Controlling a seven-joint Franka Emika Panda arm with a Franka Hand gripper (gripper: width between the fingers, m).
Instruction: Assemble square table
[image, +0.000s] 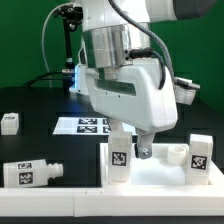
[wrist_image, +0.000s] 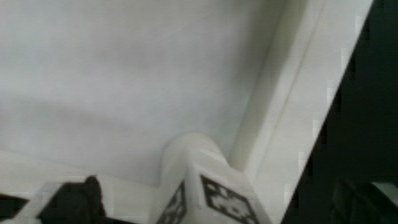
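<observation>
Square white plastic table top (image: 165, 172) lies on the black surface (image: 45, 140), rim raised, with two tagged peg legs upright in it: near leg (image: 118, 155) just beside the end effector (image: 141, 152), far leg (image: 200, 152) at its other corner; arm (image: 120, 70) bears straight down over it; end effector open, holding nothing.

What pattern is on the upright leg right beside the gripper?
The white leg carries a black-and-white square tag. It shows best in the exterior view.

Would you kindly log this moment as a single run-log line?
task: assemble square table | tool: open, beside upright leg on square table top | second leg: upright, exterior view's right | third leg: lying off the top
</observation>
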